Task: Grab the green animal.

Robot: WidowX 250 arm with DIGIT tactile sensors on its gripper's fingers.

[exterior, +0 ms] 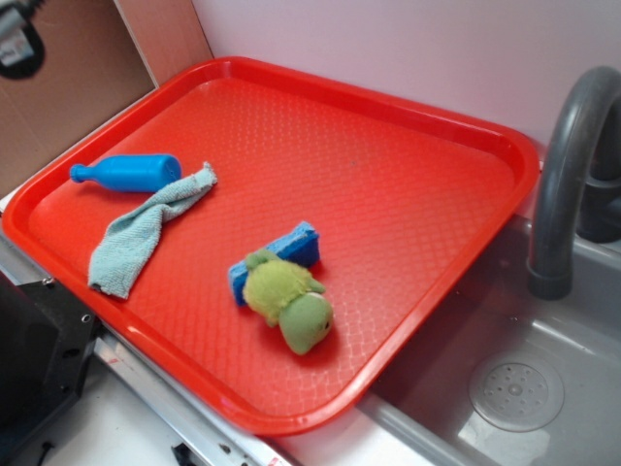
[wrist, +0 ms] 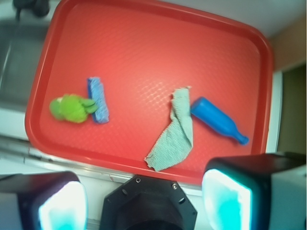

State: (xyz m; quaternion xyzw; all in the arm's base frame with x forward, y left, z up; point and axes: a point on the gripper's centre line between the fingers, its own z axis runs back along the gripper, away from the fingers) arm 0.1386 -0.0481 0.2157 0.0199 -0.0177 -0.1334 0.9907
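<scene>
The green animal [exterior: 289, 302] is a fuzzy yellow-green plush with a darker olive head. It lies on the red tray [exterior: 408, 175] near the front edge and leans on a blue sponge [exterior: 282, 254]. In the wrist view the green animal [wrist: 71, 108] is at the left, next to the sponge [wrist: 98, 99]. My gripper [wrist: 144, 201] is high above the tray's near edge, well back from the toy. Its jaws are wide apart and hold nothing. The gripper does not show in the exterior view.
A pale teal cloth [exterior: 146, 228] and a blue bottle [exterior: 128, 172] lie on the left of the tray; they also show in the wrist view, cloth [wrist: 175, 132] and bottle [wrist: 218, 120]. A grey sink [exterior: 524, 388] with a faucet [exterior: 568, 165] is on the right.
</scene>
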